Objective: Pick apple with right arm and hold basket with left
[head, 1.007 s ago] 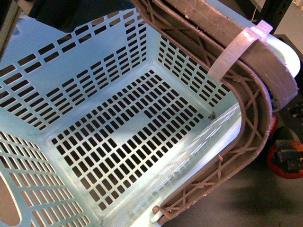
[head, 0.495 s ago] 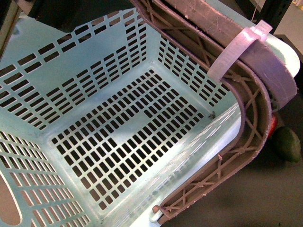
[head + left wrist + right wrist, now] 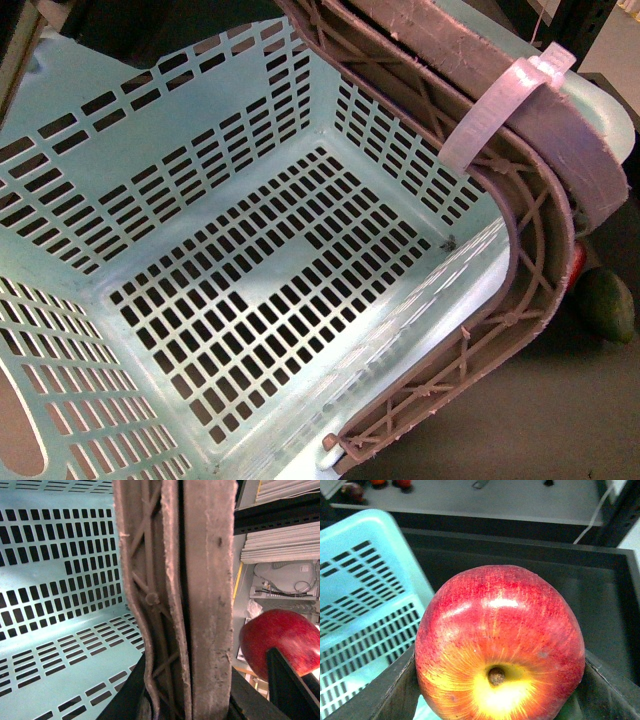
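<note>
Two holds apparently made. Clamping brown handle (image 3: 205, 580) of basket (image 3: 100, 75) in left gripper (image 3: 185, 702), closed narrow on bar. Pinching apple (image 3: 500, 645) in right gripper (image 3: 500, 700), spread to fruit's width, dark fingers (image 3: 395, 690) on both flanks. Carrying apple just beside handle, outside basket, seemingly lifted over dark bin (image 3: 520, 555). Judging pick as done, hold stage in hand. Next, likely: keep both grips firm, steady basket, avoid knocking handle or rim. Leave green fruit (image 3: 605, 305) alone.

i see a dark green oval fruit (image 3: 611, 304) lying on the dark tabletop (image 3: 520, 440); a white device (image 3: 282, 579) sits on shelving.
</note>
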{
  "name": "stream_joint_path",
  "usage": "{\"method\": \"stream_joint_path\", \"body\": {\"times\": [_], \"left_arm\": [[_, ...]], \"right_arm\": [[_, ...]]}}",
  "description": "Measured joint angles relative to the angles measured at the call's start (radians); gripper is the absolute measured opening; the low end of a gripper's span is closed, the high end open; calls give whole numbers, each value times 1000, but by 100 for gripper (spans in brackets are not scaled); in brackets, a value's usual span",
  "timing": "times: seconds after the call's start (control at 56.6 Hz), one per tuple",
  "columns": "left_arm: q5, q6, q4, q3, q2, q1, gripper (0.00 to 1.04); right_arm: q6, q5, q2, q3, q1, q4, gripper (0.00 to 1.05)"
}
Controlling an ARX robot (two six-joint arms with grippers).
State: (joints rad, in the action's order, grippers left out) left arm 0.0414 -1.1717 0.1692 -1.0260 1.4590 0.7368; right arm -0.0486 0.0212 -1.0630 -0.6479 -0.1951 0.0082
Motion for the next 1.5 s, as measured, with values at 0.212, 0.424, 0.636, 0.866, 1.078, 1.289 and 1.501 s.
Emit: {"method": "stream_joint_path", "body": {"times": [0.212, 0.424, 0.636, 0.866, 1.078, 1.289, 1.501], "left_arm": [[0, 0, 0, 0, 0, 0, 19], [0, 0, 0, 0, 0, 0, 19], [0, 0, 0, 0, 0, 0, 19], [8, 7, 0, 0, 4, 0, 19], [-6, 8, 0, 0, 4, 0, 19], [-4, 6, 0, 0, 4, 0, 19], [4, 7, 0, 0, 4, 0, 19]], "right_arm": [[-40, 48, -85, 0, -100, 48, 73], [-57, 68, -127, 3, -158, 65, 81], [-68, 85, -125, 5, -154, 63, 96], [-64, 171, -25, 26, -83, 25, 96], [-30, 290, 129, 76, -21, -31, 96], [-23, 288, 129, 81, -20, -31, 96], [30, 130, 208, 332, 37, 507, 64]]}}
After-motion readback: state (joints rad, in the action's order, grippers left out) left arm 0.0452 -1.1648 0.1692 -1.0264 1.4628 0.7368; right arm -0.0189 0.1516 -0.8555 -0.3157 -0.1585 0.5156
